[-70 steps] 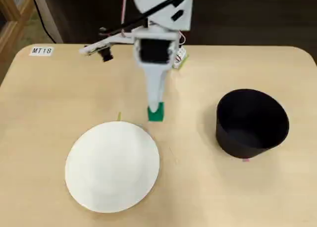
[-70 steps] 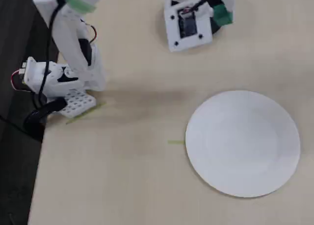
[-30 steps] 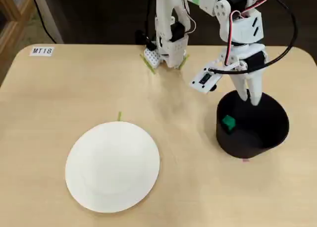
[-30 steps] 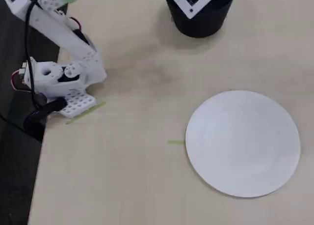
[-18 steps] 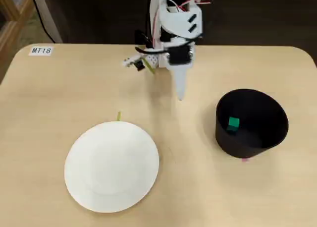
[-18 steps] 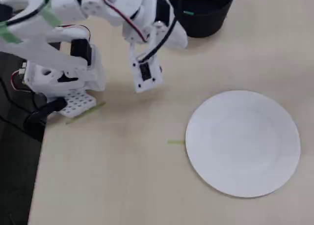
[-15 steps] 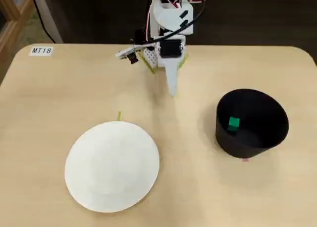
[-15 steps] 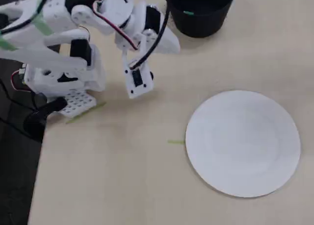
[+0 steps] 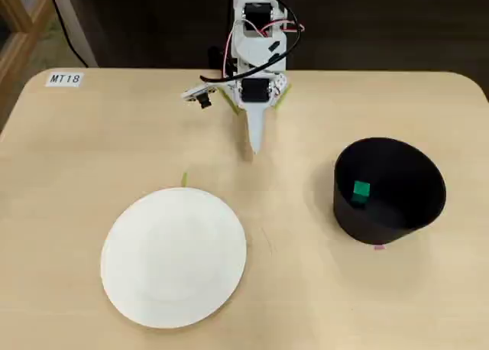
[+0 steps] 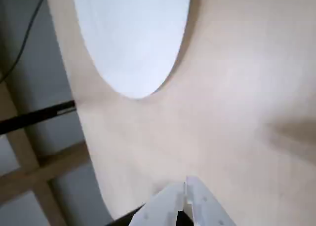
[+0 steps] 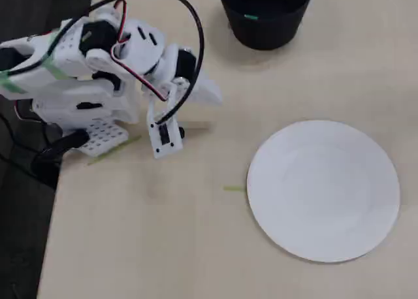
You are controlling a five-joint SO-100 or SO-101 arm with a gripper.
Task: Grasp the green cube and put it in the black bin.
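Green cube point(image 9: 361, 191) is sitting inside the black bin point(image 9: 416, 205), over toward the table's point(image 9: 69, 174) right edge in a fixed view. Gripper point(image 9: 254, 147) is pressed together, holding nothing, near the far edge. White plate point(image 9: 174, 257) sits by the near edge, bare.

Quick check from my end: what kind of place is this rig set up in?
Probably a lab or classroom workbench rather than a home. A pale wooden table carries a printed label reading MT18, thin green tape marks sit on the surface, and only a white plate and black bin are laid out.
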